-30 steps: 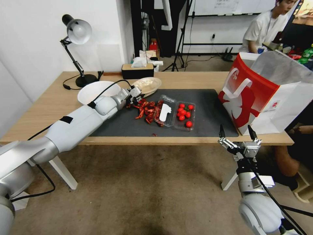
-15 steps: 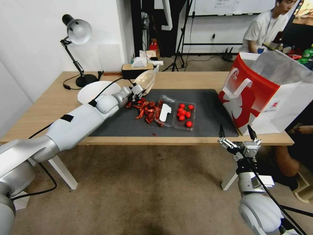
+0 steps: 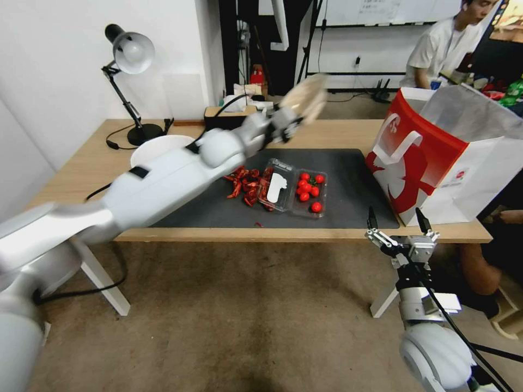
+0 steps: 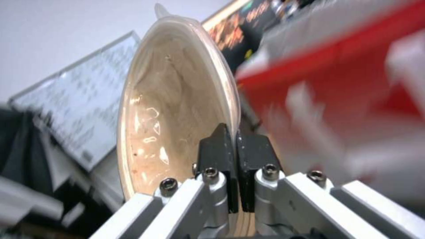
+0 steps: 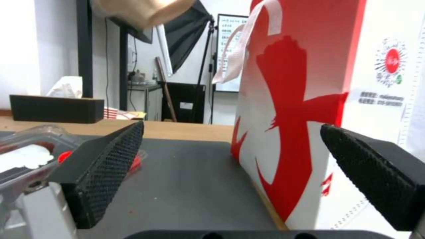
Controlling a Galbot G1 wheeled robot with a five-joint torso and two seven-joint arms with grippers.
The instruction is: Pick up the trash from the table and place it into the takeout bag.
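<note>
The left gripper [image 4: 233, 139] has its jaws pinched tight on just the thin rim of the beige shallow bowl [image 4: 177, 109], and that is a small bite on a big, light thing. In the head view the bowl [image 3: 305, 98] is up in the air in the upper middle of the frame, tipped on its edge, between the tissue box [image 3: 229, 117] and the takeout bag [image 3: 436, 158]. It could slip or swing out of the jaws, because only the edge is held. It looks smeared inside, so bits could drip down onto the dark mat [image 3: 348, 185] on the way. The bag's mouth sits high at the upper right of the frame, so the bowl could bump the red wall or the white handle [image 3: 397, 149] and push the bag over if it comes in too low. Below, in the middle of the frame, the red scraps [image 3: 248, 185] and the clear box of tomatoes [image 3: 297, 190] lie on the tabletop [image 3: 109, 174], not yet picked up. The right gripper [image 3: 397, 218] waits at the lower right, by the near edge of the tabletop, jaws wide apart and holding nothing.
</note>
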